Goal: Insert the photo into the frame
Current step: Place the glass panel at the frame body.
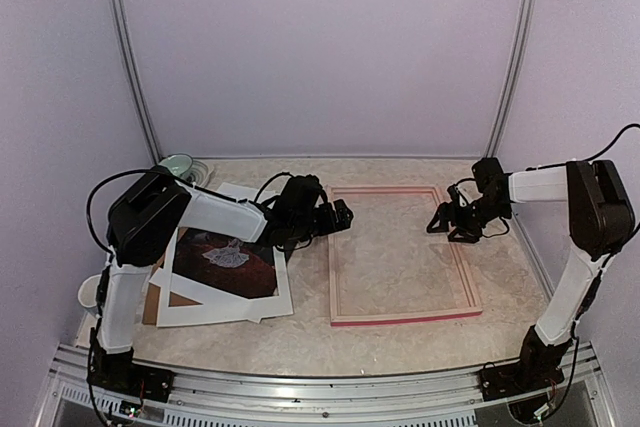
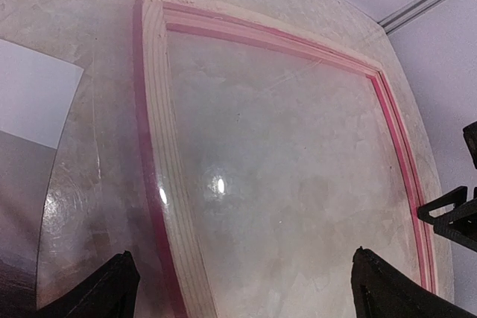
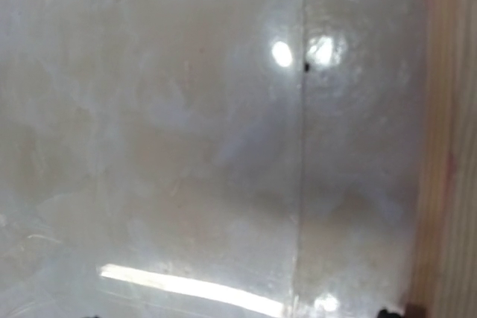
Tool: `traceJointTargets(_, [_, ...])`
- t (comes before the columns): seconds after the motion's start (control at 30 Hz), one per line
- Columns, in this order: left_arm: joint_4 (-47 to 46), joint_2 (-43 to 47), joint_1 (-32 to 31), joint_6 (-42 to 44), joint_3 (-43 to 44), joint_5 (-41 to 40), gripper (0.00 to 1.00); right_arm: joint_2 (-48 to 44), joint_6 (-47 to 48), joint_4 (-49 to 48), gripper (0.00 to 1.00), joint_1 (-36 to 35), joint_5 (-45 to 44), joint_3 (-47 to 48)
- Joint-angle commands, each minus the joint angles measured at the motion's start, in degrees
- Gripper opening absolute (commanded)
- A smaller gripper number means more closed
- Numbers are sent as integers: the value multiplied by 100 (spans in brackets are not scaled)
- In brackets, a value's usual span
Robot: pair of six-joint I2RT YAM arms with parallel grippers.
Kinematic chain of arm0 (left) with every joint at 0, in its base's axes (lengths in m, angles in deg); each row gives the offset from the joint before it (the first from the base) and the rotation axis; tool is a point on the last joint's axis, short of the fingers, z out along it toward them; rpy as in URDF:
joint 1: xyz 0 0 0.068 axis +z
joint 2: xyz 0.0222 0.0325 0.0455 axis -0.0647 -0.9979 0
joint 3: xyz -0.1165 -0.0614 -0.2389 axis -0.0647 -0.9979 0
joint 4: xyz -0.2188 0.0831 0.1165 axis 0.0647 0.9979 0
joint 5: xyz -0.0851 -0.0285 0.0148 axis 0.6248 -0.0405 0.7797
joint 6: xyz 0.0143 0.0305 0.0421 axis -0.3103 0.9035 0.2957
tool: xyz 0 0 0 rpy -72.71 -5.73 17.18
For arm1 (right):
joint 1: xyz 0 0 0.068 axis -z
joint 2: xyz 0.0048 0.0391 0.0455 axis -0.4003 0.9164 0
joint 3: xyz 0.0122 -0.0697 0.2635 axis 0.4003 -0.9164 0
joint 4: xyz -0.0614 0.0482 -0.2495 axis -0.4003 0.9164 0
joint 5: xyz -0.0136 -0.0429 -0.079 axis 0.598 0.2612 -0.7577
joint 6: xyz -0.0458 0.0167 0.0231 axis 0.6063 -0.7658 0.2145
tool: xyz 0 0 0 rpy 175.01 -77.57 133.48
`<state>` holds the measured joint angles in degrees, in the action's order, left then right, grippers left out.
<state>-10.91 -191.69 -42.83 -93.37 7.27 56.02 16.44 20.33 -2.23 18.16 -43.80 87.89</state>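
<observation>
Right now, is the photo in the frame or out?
Out. The photo lies left of the frame, with the white mat; the frame's opening shows only table.

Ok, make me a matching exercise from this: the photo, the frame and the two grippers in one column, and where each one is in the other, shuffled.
Things:
1. the photo
2. the frame
3. left gripper
4. right gripper

Places:
A. by the frame's right rail
B. left of the frame, by the white mat
C. flat at mid-table
D. by the frame's far left corner

Pairs: 1-B, 2-C, 3-D, 4-A
</observation>
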Motion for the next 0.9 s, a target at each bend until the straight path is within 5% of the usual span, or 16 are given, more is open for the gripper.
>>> traceJointTargets(0.0, [175, -227, 2, 46, 136, 66, 99, -92, -129, -79, 83, 37, -218, -58])
traceJointTargets(0.87, [193, -375, 6, 20, 143, 77, 99, 261, -911, -758, 85, -450, -33, 16])
